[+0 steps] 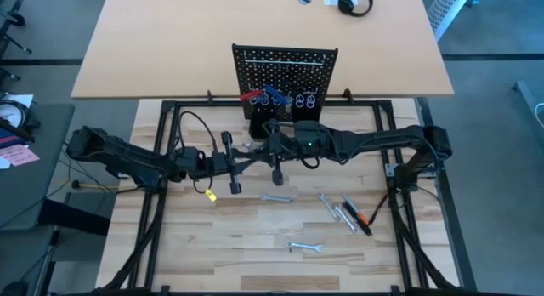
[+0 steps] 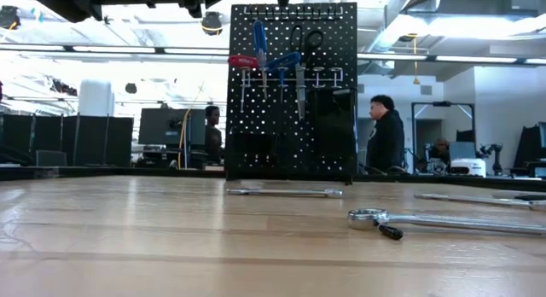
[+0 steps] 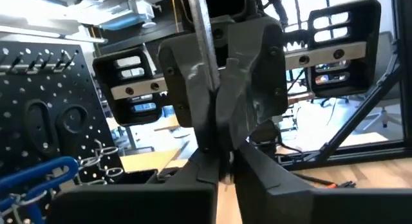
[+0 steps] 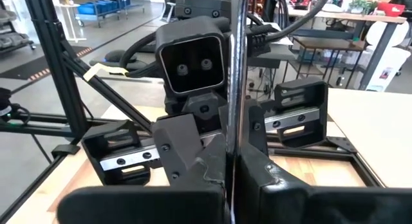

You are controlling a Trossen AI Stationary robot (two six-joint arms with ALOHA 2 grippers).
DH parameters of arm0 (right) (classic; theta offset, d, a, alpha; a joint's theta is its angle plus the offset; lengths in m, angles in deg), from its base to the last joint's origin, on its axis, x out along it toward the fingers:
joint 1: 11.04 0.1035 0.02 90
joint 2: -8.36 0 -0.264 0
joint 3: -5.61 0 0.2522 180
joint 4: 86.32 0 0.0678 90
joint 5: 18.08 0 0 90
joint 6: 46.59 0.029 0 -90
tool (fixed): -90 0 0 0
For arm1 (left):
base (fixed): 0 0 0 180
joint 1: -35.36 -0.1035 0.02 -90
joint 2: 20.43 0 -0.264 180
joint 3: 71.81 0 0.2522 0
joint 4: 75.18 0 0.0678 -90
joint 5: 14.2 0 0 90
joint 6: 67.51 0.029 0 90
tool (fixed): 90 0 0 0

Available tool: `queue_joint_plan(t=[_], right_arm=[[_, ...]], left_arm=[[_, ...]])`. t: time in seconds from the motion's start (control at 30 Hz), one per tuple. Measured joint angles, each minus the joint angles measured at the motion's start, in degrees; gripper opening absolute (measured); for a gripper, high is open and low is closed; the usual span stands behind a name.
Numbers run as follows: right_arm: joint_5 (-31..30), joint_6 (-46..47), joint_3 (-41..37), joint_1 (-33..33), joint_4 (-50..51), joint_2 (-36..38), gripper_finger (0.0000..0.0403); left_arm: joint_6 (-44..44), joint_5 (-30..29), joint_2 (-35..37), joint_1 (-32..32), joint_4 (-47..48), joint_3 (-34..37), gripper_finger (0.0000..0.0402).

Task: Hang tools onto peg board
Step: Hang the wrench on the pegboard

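1. Tools partly hung: on the peg board [image 2: 290, 92] I count a red-handled tool [image 2: 242, 61], a blue-handled screwdriver [image 2: 260, 43], a blue T-key [image 2: 284, 61] and black scissors [image 2: 304, 43], all hanging handle-up with shafts pointing down.
2. Left on the counter [image 1: 221, 236]: a wrench [image 1: 275, 198] in the middle, another wrench [image 1: 303, 246] nearer the front edge, two silver tools [image 1: 337, 211] lying diagonally, and the orange-and-black tool [image 1: 364, 219] beside them. I judge the job roughly half done.
3. My two hands meet in the air in front of the board. The left hand [image 3: 222, 163] and right hand [image 4: 233, 176] are both clamped shut on one silver wrench [image 3: 205, 63].
4. That wrench stands about upright, long axis vertical, shaft running up between both sets of fingers; its ends are out of view.
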Motion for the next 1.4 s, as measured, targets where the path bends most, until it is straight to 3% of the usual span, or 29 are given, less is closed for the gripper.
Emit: queue_joint_plan(t=[0.2,0.4,0.6,0.7,0.83,0.93,1.13,1.4], right_arm=[[-0.5,0.3,0.0,-0.3,1.6,0.0,0.0046],[-0.7,0.4,0.0,-1.9,5.4,1.9,0.0090],[-1.0,0.6,0.1,-3.0,16.9,8.2,0.0147],[-1.1,1.6,0.1,-2.1,21.3,10.7,0.0160],[-3.9,2.1,0.1,0.9,25.4,12.5,0.0162],[-7.8,2.1,0.1,4.2,27.6,13.1,0.0160],[-15.7,2.0,0.0,11.2,32.8,12.7,0.0151],[-34.9,5.6,-6.2,21.3,34.4,14.9,0.0136]], left_arm=[[-2.0,-2.8,0.7,0.1,2.1,0.0,0.0005],[-4.3,-6.5,4.4,0.1,18.0,-5.4,0.0003],[-7.4,-6.2,7.2,-3.2,29.6,-12.0,0.0003],[-11.8,-2.0,9.4,-8.2,35.6,-15.7,0.0003],[-21.7,9.2,10.0,-17.3,44.9,-22.0,0.0003],[-28.5,17.6,7.9,-23.5,51.4,-27.3,0.0003],[-34.5,26.6,1.8,-30.9,57.0,-33.9,0.0003],[-37.1,28.7,-0.3,-35.9,57.2,-36.8,0.0003]])
